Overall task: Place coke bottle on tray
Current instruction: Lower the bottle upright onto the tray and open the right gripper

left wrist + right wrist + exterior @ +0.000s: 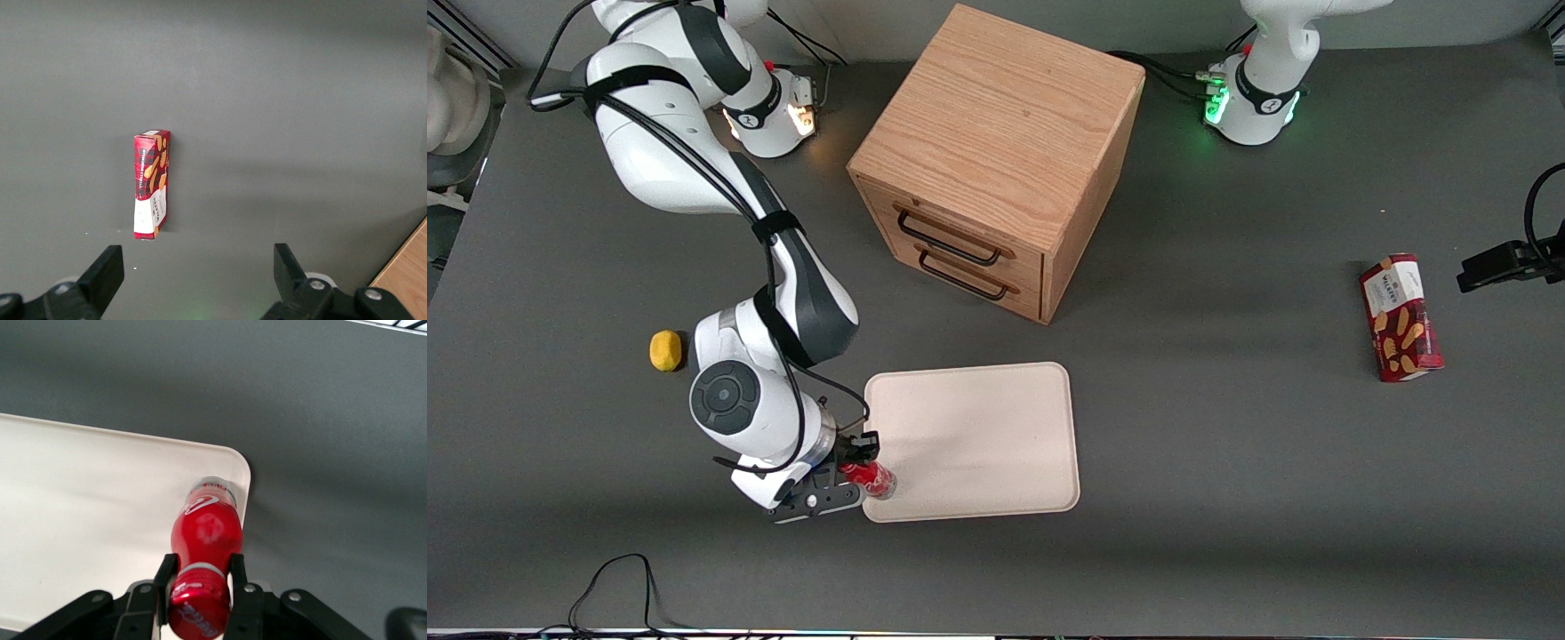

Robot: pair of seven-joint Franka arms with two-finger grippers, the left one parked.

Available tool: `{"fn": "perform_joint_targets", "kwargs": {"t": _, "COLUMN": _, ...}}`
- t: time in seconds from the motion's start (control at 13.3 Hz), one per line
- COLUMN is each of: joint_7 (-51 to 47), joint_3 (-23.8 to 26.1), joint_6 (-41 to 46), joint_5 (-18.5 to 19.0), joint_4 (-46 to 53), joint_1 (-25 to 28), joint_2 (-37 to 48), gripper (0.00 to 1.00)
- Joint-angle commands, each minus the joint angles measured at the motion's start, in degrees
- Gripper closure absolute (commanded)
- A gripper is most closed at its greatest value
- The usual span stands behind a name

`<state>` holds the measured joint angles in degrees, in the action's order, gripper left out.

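Observation:
The coke bottle [874, 477] [205, 533] is a tiny red bottle with a red cap and a clear base. My gripper [860, 462] [201, 572] is shut on its neck just below the cap, one finger on each side. The bottle hangs upright over the tray's corner nearest the front camera at the working arm's end. Whether its base touches the tray I cannot tell. The tray [996, 418] [80, 500] is flat, cream-pink, with rounded corners and a low rim, and nothing else is on it.
A wooden drawer box [996, 156] with two black handles stands farther from the front camera than the tray. A small yellow object [665, 349] lies toward the working arm's end. A red-and-white biscuit box [1400, 317] [152, 183] lies toward the parked arm's end.

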<state>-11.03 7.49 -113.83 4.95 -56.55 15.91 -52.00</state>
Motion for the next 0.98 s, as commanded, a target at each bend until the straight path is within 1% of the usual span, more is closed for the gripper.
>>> {"fn": "perform_joint_targets", "kwargs": {"t": 0.0, "joint_7": 0.2, "joint_3": 0.4, "joint_6": -2.3, "joint_5": 0.6, "joint_4": 1.2, "joint_1": 0.2, "joint_2": -1.4, "gripper": 0.97}}
{"fn": "perform_joint_targets", "kwargs": {"t": 0.08, "joint_7": 0.2, "joint_3": 0.4, "joint_6": -2.4, "joint_5": 0.6, "joint_4": 1.1, "joint_1": 0.2, "joint_2": -1.4, "gripper": 0.81}}
{"fn": "perform_joint_targets", "kwargs": {"t": 0.23, "joint_7": -0.8, "joint_3": 0.4, "joint_6": -2.5, "joint_5": 0.7, "joint_4": 0.6, "joint_1": 0.2, "joint_2": -1.2, "gripper": 0.01}}
{"fn": "perform_joint_targets", "kwargs": {"t": 0.45, "joint_7": -1.0, "joint_3": 0.4, "joint_6": -2.4, "joint_5": 0.7, "joint_4": 0.4, "joint_1": 0.0, "joint_2": 0.0, "gripper": 0.00}}
{"fn": "perform_joint_targets", "kwargs": {"t": 0.6, "joint_7": -1.4, "joint_3": 0.3, "joint_6": -1.3, "joint_5": 0.2, "joint_4": -1.4, "joint_1": -0.1, "joint_2": 3.2, "gripper": 0.00}}
{"fn": "perform_joint_targets", "kwargs": {"t": 0.75, "joint_7": -1.7, "joint_3": -0.5, "joint_6": -0.4, "joint_5": -0.2, "joint_4": -11.9, "joint_1": -0.5, "joint_2": 13.0, "gripper": 0.00}}
{"fn": "perform_joint_targets", "kwargs": {"t": 0.83, "joint_7": -1.7, "joint_3": -0.8, "joint_6": -0.7, "joint_5": -0.5, "joint_4": -18.8, "joint_1": -2.0, "joint_2": 19.2, "gripper": 0.00}}
{"fn": "perform_joint_targets", "kwargs": {"t": 0.9, "joint_7": -1.7, "joint_3": -1.0, "joint_6": -0.7, "joint_5": -2.6, "joint_4": -25.5, "joint_1": -3.7, "joint_2": 25.4, "gripper": 0.00}}
